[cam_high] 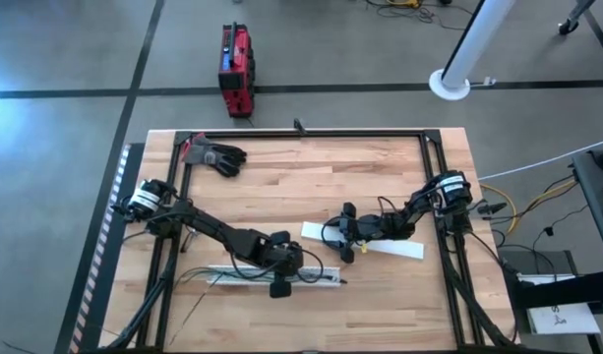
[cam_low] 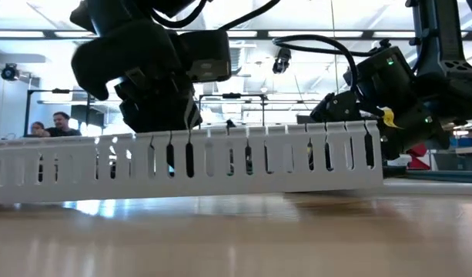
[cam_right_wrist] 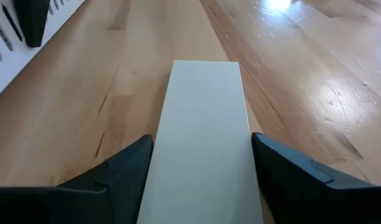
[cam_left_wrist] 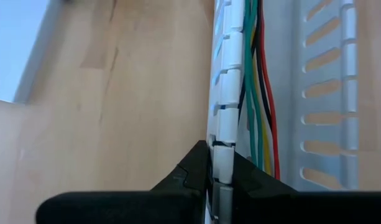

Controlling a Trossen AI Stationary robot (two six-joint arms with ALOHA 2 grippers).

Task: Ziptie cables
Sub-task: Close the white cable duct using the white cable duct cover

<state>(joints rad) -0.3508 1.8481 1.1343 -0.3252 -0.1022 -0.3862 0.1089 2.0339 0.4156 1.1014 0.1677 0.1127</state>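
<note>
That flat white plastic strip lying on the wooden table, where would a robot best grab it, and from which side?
Probably by its long edges near one end, coming from above. The flat white plastic strip lies flat on the wooden table, long and narrow, so its width fits between two fingers. The right pincer already straddles it that way, open, one finger beside each long edge.

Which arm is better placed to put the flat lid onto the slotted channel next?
Probably the right. The right gripper already straddles the flat white lid with open fingers, beside the slotted channel. The left gripper is shut on the channel's wall next to the cables, so it is occupied.
</note>
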